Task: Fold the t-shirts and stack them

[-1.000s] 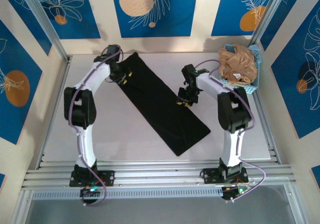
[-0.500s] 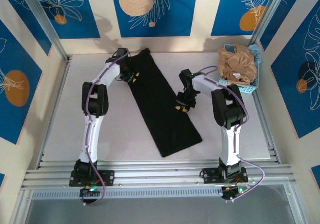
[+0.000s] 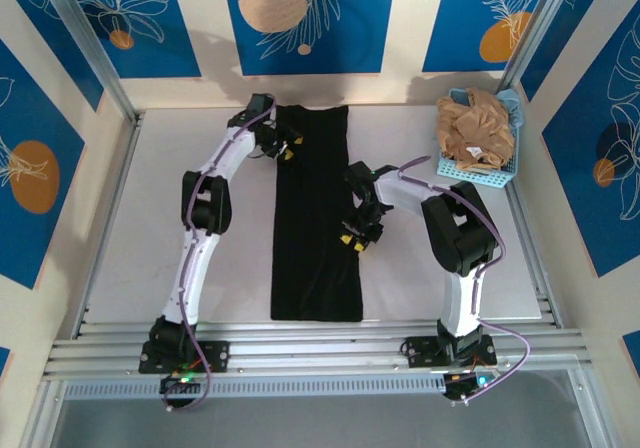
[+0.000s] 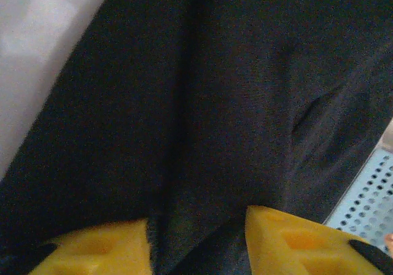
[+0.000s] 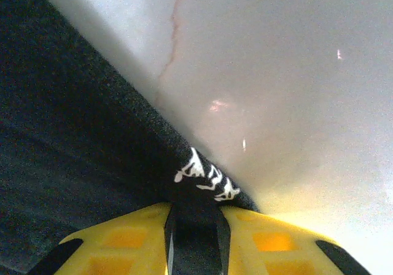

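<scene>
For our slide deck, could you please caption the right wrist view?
The right gripper pinches the white-printed edge of the black t-shirt, with the white table beyond.

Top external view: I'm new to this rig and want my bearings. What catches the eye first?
A black cloth t-shirt, folded into a long narrow strip, lies down the middle of the white table. The right gripper pinches its right edge, and the left gripper sits at its far left corner. A crumpled tan-brown t-shirt is heaped in the light blue perforated plastic basket at the far right corner.
</scene>
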You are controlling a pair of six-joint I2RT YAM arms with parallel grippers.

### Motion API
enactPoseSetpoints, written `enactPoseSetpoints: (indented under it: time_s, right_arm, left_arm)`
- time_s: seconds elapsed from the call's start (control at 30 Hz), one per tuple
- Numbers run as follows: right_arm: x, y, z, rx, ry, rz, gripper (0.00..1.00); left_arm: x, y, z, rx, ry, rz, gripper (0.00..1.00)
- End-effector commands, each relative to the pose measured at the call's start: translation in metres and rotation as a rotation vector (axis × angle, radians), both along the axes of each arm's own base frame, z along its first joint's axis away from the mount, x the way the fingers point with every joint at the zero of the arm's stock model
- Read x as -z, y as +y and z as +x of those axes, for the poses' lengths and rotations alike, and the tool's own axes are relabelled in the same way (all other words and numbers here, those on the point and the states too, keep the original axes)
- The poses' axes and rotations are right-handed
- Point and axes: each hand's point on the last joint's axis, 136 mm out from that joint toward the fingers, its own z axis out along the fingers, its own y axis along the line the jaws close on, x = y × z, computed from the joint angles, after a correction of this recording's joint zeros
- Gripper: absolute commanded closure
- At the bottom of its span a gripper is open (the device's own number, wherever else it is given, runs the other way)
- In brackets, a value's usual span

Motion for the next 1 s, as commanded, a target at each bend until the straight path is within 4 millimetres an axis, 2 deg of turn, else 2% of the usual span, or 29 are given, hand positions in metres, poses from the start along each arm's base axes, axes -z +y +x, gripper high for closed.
enactPoseSetpoints:
  time_s: [0.0, 0.07, 0.13, 0.2, 0.27, 0.33, 0.43, 0.5, 0.57, 0.6, 0.67, 0.77, 0.87, 0.97]
  right_arm:
    - [0.005, -0.029, -0.015, 0.021, 0.081, -0.101, 0.68]
    - [-0.007, -0.023, -0.001, -0.02, 0.027, -0.049, 0.62]
    - [-0.026, -0.016, 0.009, -0.068, -0.023, -0.006, 0.53]
    - [-0.044, -0.02, 0.01, -0.085, -0.05, 0.008, 0.47]
    - [-0.06, -0.023, 0.004, -0.083, -0.074, 0.04, 0.43]
    - [-0.073, -0.028, -0.008, -0.078, -0.085, 0.067, 0.41]
    - [-0.084, -0.037, -0.042, -0.064, -0.055, 0.1, 0.42]
    - [-0.087, -0.041, -0.073, -0.044, -0.023, 0.14, 0.43]
    - [-0.088, -0.044, -0.102, -0.029, 0.001, 0.178, 0.43]
    - [-0.088, -0.046, -0.116, -0.028, 0.013, 0.191, 0.43]
    - [-0.085, -0.051, -0.139, -0.036, 0.038, 0.204, 0.43]
    - [-0.075, -0.05, -0.163, -0.054, 0.08, 0.233, 0.43]
    - [-0.059, -0.047, -0.182, -0.08, 0.141, 0.237, 0.43]
    - [-0.048, -0.042, -0.188, -0.108, 0.159, 0.223, 0.43]
  left_arm:
    - [-0.007, 0.023, 0.005, 0.01, -0.047, 0.104, 0.47]
    - [-0.043, 0.037, 0.002, 0.021, -0.111, 0.192, 0.4]
    - [-0.079, 0.051, -0.011, 0.041, -0.162, 0.304, 0.29]
    - [-0.109, 0.062, -0.036, 0.06, -0.188, 0.358, 0.28]
    - [-0.118, 0.071, -0.073, 0.076, -0.156, 0.363, 0.27]
    - [-0.112, 0.075, -0.122, 0.123, -0.072, 0.345, 0.29]
    - [-0.085, 0.071, -0.216, 0.238, 0.113, 0.3, 0.36]
    - [-0.065, 0.069, -0.288, 0.334, 0.227, 0.301, 0.41]
    - [-0.049, 0.067, -0.35, 0.415, 0.316, 0.298, 0.43]
    - [-0.041, 0.066, -0.38, 0.446, 0.356, 0.287, 0.43]
    - [-0.028, 0.061, -0.426, 0.484, 0.408, 0.252, 0.44]
    - [-0.015, 0.046, -0.464, 0.496, 0.419, 0.199, 0.45]
    - [-0.003, 0.032, -0.484, 0.521, 0.435, 0.199, 0.45]
    - [0.006, 0.026, -0.498, 0.562, 0.472, 0.244, 0.45]
